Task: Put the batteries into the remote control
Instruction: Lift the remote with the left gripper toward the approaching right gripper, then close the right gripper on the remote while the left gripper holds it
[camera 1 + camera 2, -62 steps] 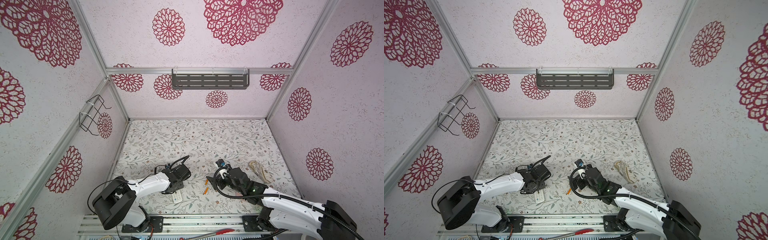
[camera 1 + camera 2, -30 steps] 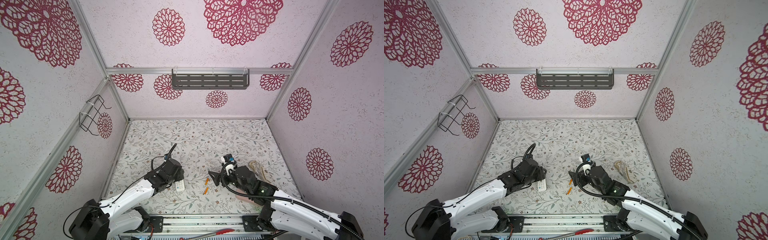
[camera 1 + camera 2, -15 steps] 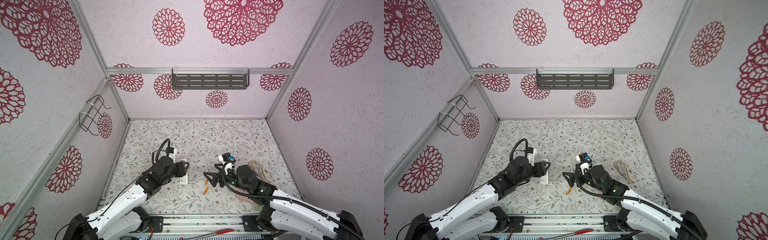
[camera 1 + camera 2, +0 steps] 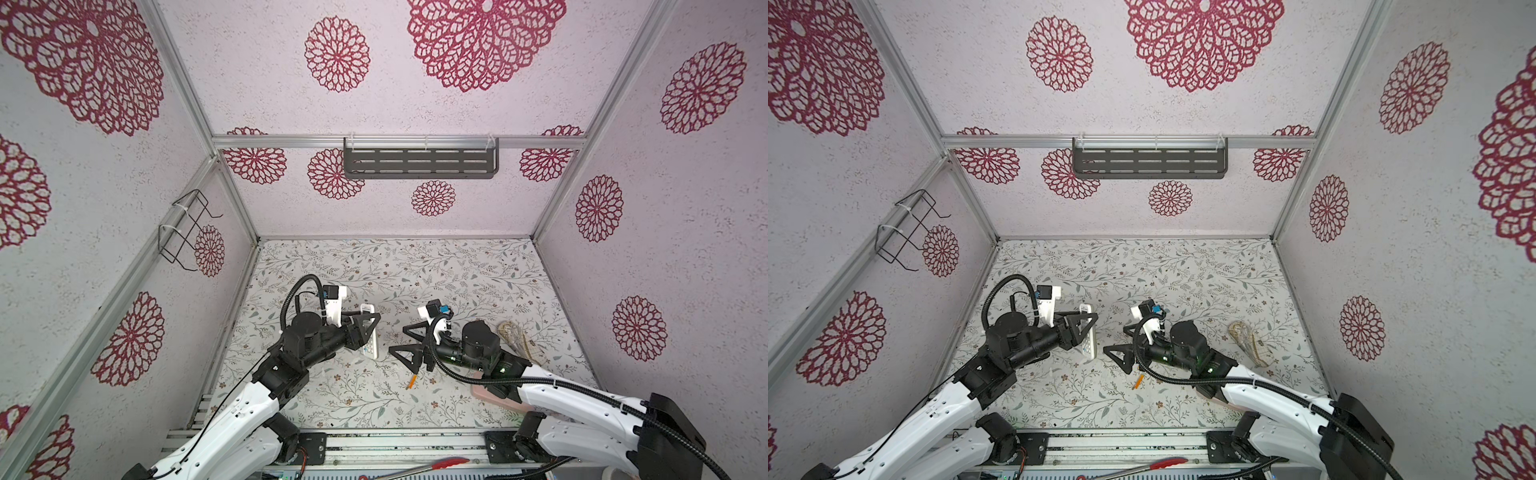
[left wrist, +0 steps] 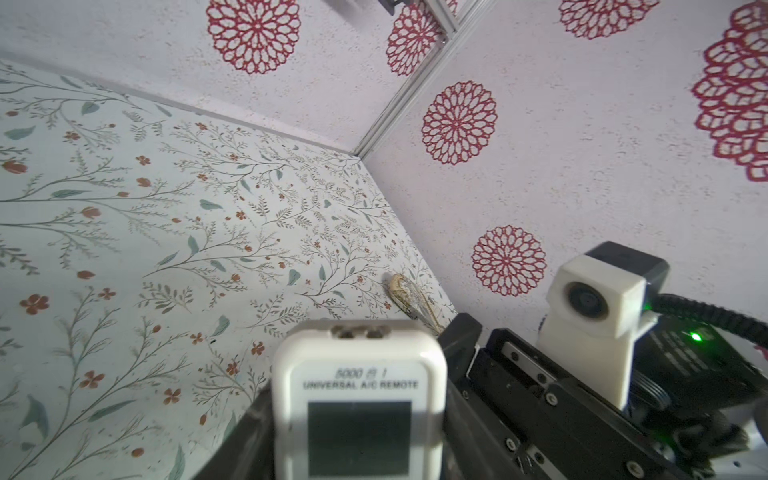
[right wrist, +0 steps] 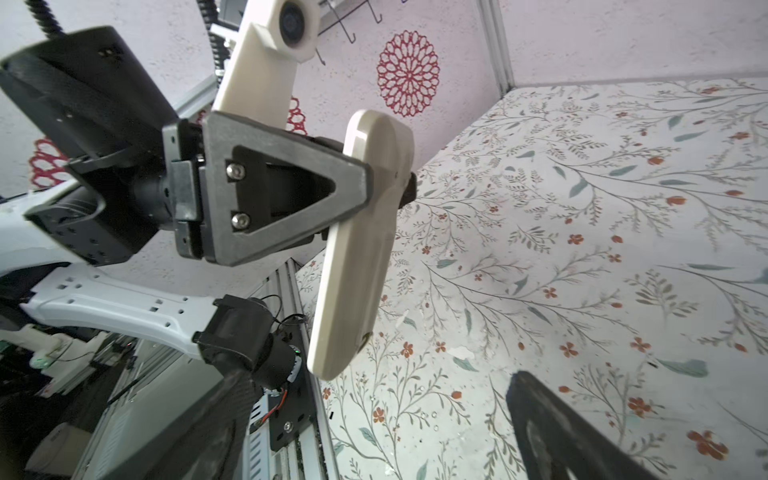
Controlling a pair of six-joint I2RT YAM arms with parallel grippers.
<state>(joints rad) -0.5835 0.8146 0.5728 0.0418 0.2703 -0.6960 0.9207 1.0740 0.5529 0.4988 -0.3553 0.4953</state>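
Up off the mat (image 4: 457, 282) comes the remote control (image 4: 371, 352) since two seconds back. We now have the left gripper (image 4: 371, 330) clamped across its upper part, holding it on end in the air. Its plain back faces the right gripper (image 4: 400, 340), whose jaws stand wide apart and empty just beside it. One battery (image 4: 411, 381) lies on the mat below that gripper (we can't spot the second anywhere). Risks from here: the pinch sits on smooth plastic edges, so a push from the right arm may twist or slip the remote; the back looks closed in the right wrist view, so nothing fits yet; a low sweep may roll that battery away
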